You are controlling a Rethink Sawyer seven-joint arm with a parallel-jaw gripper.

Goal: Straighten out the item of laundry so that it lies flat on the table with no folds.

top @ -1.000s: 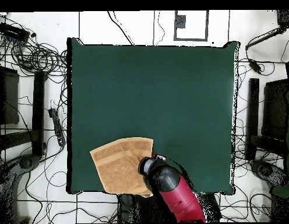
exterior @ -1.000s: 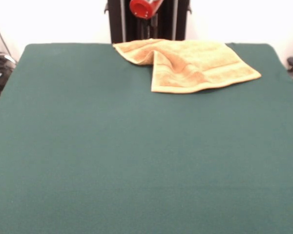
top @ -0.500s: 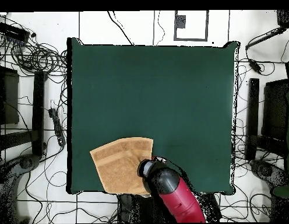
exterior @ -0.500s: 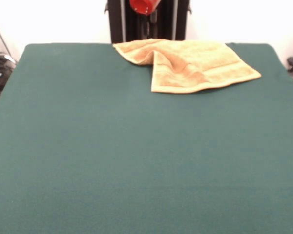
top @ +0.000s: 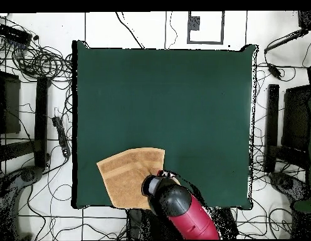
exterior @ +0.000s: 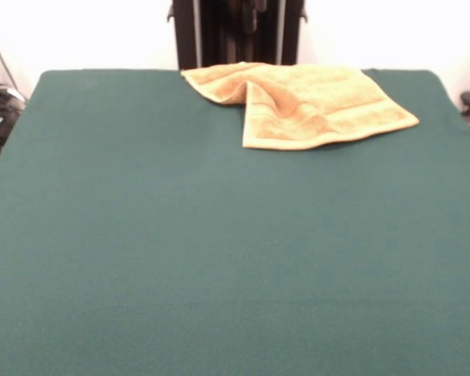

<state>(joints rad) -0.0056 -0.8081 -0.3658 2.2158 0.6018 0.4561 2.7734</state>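
Note:
The orange-yellow towel lies at the far edge of the green table, right of the middle. Its left part is folded over itself with a raised crease, and its right part lies flat. In the overhead view the towel sits at the table's bottom edge, left of centre. My red arm comes up from the bottom, and its dark head covers the towel's lower right corner. The gripper is under that head, so I cannot tell its state. In the front view the arm does not show.
The black pedestal stands just behind the towel. Cables and dark stands lie on the floor around the table's sides.
In the overhead view the arm's head has moved left, further over the towel's corner. The red arm part at the top of the front view has gone out of sight. The towel has not moved.

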